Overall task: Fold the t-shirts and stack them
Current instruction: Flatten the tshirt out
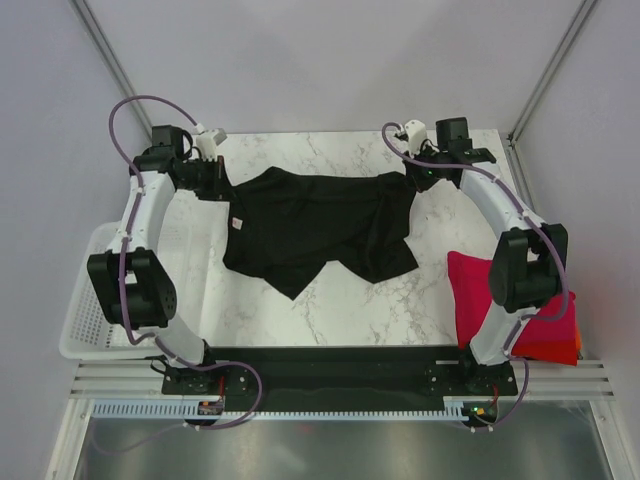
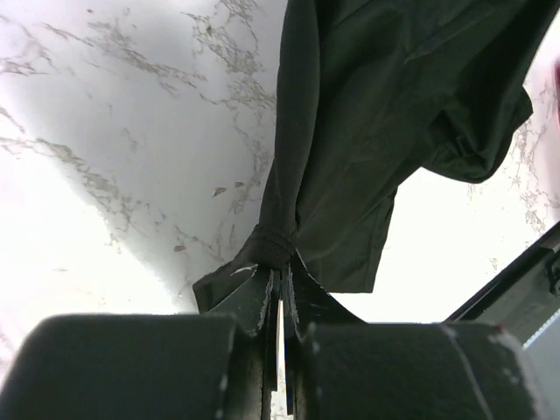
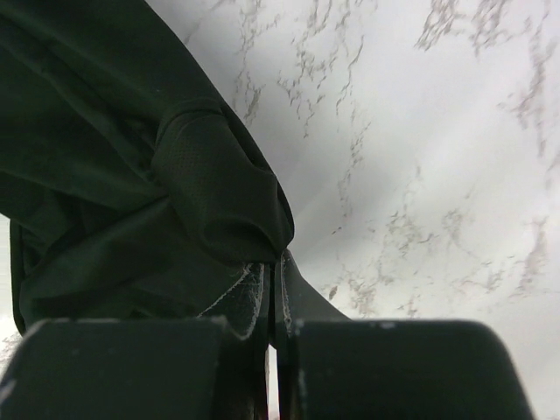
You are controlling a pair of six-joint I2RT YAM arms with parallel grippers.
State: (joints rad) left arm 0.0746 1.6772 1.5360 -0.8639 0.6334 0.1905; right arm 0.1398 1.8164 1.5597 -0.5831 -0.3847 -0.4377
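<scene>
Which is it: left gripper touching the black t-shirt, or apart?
Touching. The left wrist view shows the left gripper shut on a bunched edge of the black t-shirt, with the cloth pinched right at its tips.

**Top view.** Fixed, high above and behind the arm bases, looking down and forward. Distant. It takes in the whole marble table (image 1: 330, 300), both arms, the white basket (image 1: 85, 320) at the left and the black shirt (image 1: 320, 225) at centre.

**Left wrist view.** Looks along the left gripper (image 2: 278, 276) from well above the tabletop, very close. The shirt fills the upper right, and the near rail (image 2: 516, 289) cuts the lower right corner.

**Right wrist view.** Looks along the right gripper (image 3: 273, 262), equally close. The shirt fills the left half, with bare marble to the right.

**Shared.** All three show the shirt and the marble. The wrist views take opposite ends of the shirt.
</scene>
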